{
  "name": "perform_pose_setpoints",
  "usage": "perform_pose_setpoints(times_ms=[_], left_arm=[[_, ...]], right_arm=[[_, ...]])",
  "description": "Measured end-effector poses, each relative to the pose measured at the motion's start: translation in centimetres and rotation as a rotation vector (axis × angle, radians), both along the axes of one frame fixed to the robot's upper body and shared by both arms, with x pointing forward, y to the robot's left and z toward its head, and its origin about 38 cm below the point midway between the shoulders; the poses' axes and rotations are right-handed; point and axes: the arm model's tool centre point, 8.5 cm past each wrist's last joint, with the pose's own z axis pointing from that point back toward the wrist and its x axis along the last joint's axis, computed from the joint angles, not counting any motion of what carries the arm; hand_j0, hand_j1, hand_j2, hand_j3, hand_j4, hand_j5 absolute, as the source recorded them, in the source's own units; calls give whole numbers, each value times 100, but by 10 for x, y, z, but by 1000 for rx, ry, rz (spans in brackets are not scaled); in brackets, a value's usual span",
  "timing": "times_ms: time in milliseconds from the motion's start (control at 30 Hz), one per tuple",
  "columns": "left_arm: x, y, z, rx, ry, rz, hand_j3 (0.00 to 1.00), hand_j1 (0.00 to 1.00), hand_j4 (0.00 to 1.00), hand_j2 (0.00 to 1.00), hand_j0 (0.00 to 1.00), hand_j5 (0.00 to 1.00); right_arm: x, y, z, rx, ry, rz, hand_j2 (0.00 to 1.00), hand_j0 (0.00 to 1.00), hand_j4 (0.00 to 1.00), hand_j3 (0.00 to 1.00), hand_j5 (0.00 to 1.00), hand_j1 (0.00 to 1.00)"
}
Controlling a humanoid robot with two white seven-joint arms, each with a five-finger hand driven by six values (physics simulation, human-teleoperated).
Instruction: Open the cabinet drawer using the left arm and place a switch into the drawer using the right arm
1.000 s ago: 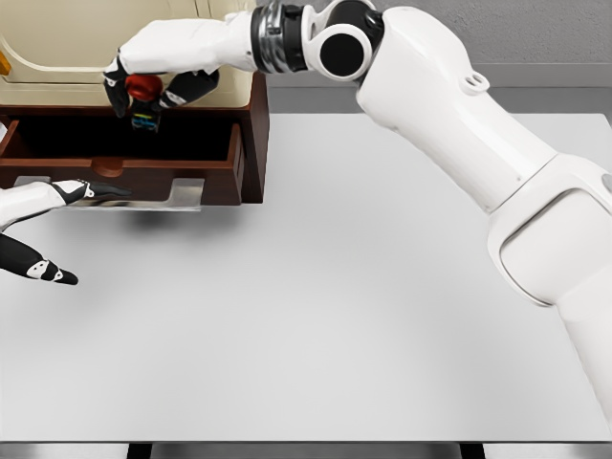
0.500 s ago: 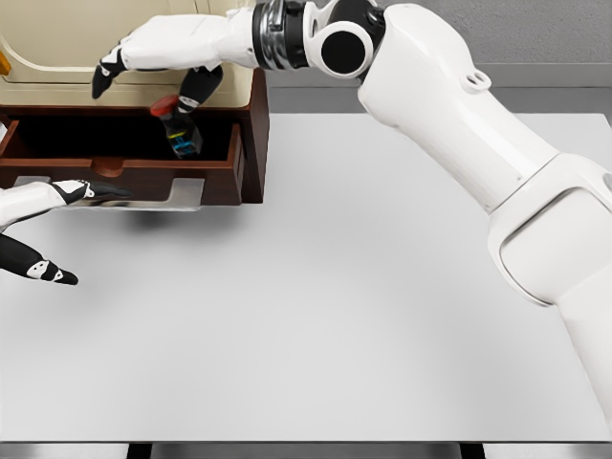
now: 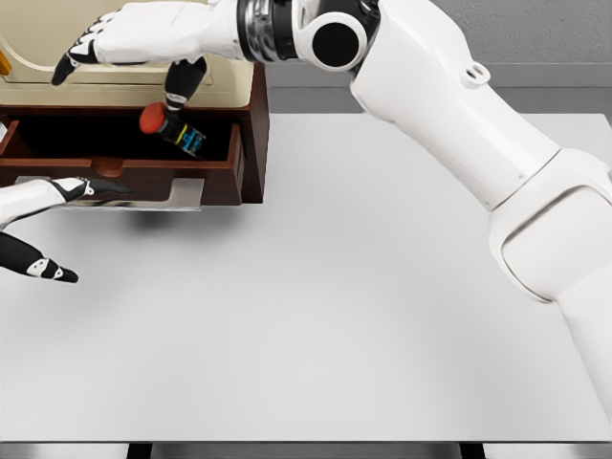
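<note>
Switch point(image 3: 170, 128) below open right hand point(image 3: 134, 43)

White table point(image 3: 316, 316), grey wall point(image 3: 535, 33) behind.

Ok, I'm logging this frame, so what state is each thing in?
Drawer: pulled open.
Switch: inside the drawer, tilted, red button toward the left, free of the fingers.
Right hand: open, above the drawer, holding nothing.
Left hand: open, at the drawer handle.
</note>
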Motion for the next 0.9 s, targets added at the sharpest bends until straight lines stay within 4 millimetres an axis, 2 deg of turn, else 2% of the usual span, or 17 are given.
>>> perform_pose_setpoints(times_ms=[267, 367, 433, 500, 600, 700, 733, 800, 900], left_arm=[[0, -1, -1, -3, 1, -3, 100, 100, 100, 100, 100, 100], [0, -2, -1, -4, 1, -4, 100, 100, 100, 100, 100, 100], [0, -2, 0, -4, -4, -6, 100, 100, 100, 100, 100, 100], [1, -3, 2, -4, -10, -10, 100, 100, 100, 100, 100, 100], [0, -8, 9, -2, -27, -30, 100, 100, 100, 100, 100, 100], [-1, -17, 19, 3, -48, -71, 100, 100, 100, 100, 100, 100], [0, -21, 22, 0, -57, -86, 100, 100, 100, 100, 100, 100], [1, -29, 26, -10, -70, -115, 100, 100, 100, 100, 100, 100], [4, -39, 32, -26, -94, -146, 100, 100, 100, 100, 100, 100]], right_arm=[[-3, 2, 1, 4, -4, 10, 100, 100, 100, 100, 100, 100], [-19, 10, 1, 6, -17, 65, 100, 100, 100, 100, 100, 100], [-31, 0, 6, 14, -49, 101, 100, 100, 100, 100, 100, 100], [-43, -36, 21, 11, -123, 119, 100, 100, 100, 100, 100, 100], [-60, -125, 31, -19, -171, 82, 100, 100, 100, 100, 100, 100], [-65, -216, 29, -54, -150, -54, 100, 100, 100, 100, 100, 100], [-66, -239, 17, -66, -118, -97, 100, 100, 100, 100, 100, 100], [-70, -267, 8, -88, -90, -150, 100, 100, 100, 100, 100, 100], [-74, -283, -7, -119, -52, -177, 100, 100, 100, 100, 100, 100]])
